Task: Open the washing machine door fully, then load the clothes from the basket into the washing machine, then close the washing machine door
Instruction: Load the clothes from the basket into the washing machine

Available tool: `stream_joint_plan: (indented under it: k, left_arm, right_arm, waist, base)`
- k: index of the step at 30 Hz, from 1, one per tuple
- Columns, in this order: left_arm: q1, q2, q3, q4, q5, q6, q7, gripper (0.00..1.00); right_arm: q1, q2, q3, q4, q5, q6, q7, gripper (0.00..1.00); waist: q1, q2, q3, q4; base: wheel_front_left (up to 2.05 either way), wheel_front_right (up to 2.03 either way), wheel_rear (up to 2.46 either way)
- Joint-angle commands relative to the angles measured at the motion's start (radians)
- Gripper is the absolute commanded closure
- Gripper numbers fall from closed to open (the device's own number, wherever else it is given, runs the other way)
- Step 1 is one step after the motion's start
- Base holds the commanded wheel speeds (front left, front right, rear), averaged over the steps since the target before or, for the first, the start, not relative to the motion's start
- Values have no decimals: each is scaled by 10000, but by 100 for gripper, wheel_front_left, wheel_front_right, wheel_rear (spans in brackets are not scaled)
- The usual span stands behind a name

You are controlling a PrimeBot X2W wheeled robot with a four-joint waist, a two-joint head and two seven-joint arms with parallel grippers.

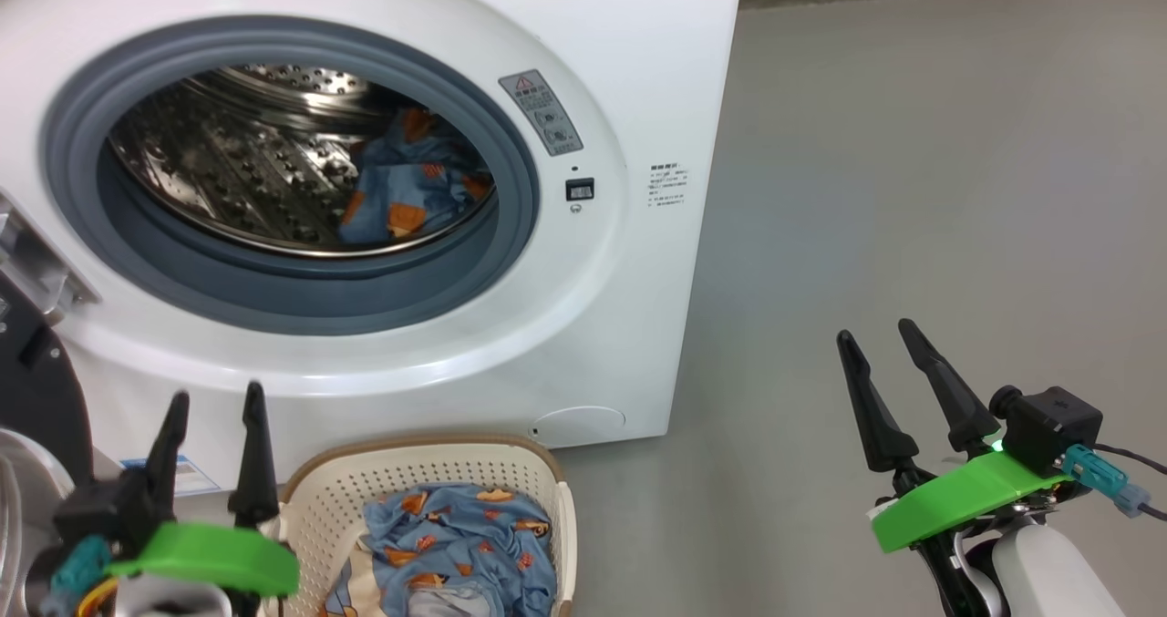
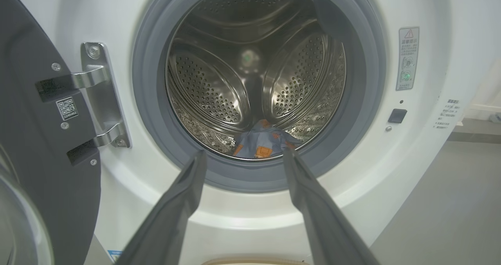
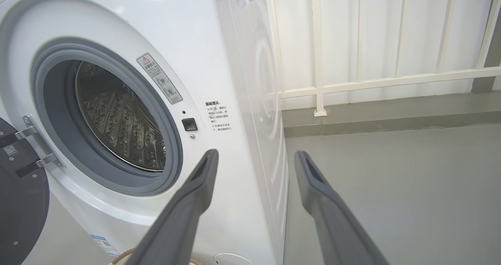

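Observation:
The white washing machine (image 1: 629,70) stands with its door (image 2: 35,139) swung wide open to the left on steel hinges. One piece of the blue bear-print clothes (image 1: 410,189) lies in the steel drum. More clothes (image 1: 456,544) fill the cream basket (image 1: 410,471) on the floor below the opening. My left gripper (image 1: 214,403) hangs open just left of the basket, empty, pointing at the drum. My right gripper (image 1: 880,330) is open and empty over the floor to the machine's right. In the wrist views the left gripper (image 2: 242,155) and right gripper (image 3: 254,155) show spread fingers.
Grey floor (image 1: 912,189) stretches to the right of the machine. A white railing (image 3: 352,83) on a low kerb runs behind it. The open door's dark inner face (image 1: 36,371) stands close to my left arm.

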Motion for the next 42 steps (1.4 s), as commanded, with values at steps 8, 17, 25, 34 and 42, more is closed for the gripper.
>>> stream_joint_plan:
  k: [8, 17, 25, 34, 42]
  left_arm:
    - [606, -53, 547, -992, 143, 180, -65, 0]
    - [766, -234, 528, -1280, 184, 221, -65, 0]
    - [765, -319, 510, -1365, 175, 232, -65, 0]
    - [687, -356, 538, -1352, 208, 210, -65, 0]
    - [690, -378, 570, -1372, 249, 190, -65, 0]
  right_arm:
    - [235, -191, 175, -326, 213, 16, -49, 0]
    - [215, -246, 107, -319, 190, 16, -49, 0]
    - [111, -295, 120, -289, 189, 16, -49, 0]
    - [45, -268, 124, -282, 198, 16, -49, 0]
    - [20, -248, 128, -275, 198, 16, -49, 0]
  waist:
    - [0, 0, -73, 91]
    - [0, 0, -54, 167]
    - [0, 0, 38, 172]
    - [0, 0, 127, 194]
    - [0, 0, 162, 172]
  base:
    - [0, 0, 0]
    - [0, 0, 0]
    - [0, 0, 0]
    - [0, 0, 0]
    - [0, 0, 0]
